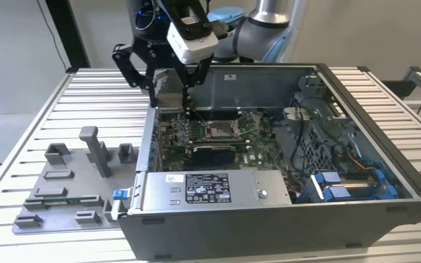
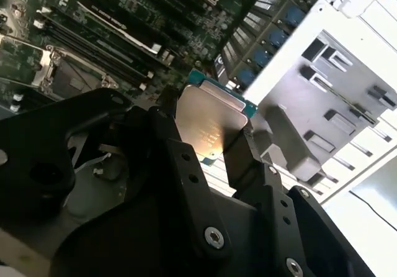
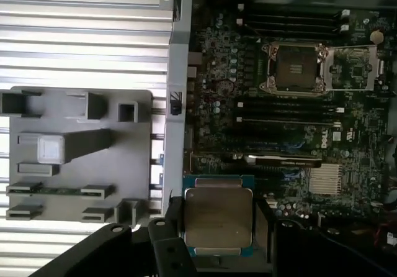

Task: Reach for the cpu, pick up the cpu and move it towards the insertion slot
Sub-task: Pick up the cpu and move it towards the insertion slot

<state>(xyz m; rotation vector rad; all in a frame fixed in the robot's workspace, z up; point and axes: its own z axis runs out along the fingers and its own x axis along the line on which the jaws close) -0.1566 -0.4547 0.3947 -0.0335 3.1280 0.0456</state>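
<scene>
The cpu (image 3: 217, 218) is a thin square chip with a silvery metal top and a green edge. My gripper (image 3: 217, 224) is shut on it, one black finger on each side. In the second wrist view the cpu (image 2: 208, 122) sits the same way between the fingers of the gripper (image 2: 205, 134). In the exterior view the gripper (image 1: 170, 90) hangs above the open computer case, over its wall on the exterior view's left. The insertion slot (image 1: 221, 129) lies open on the green board, apart from the chip. Its metal frame and tan pin field show in the first wrist view as the insertion slot (image 3: 296, 69).
A grey fixture plate (image 1: 64, 186) with upright blocks lies on the slatted table at the exterior view's left, also seen as the fixture plate (image 3: 74, 153). The case wall (image 1: 146, 148) stands between plate and board. A power supply (image 1: 210, 189) and blue drive brackets (image 1: 342, 186) fill the case's front.
</scene>
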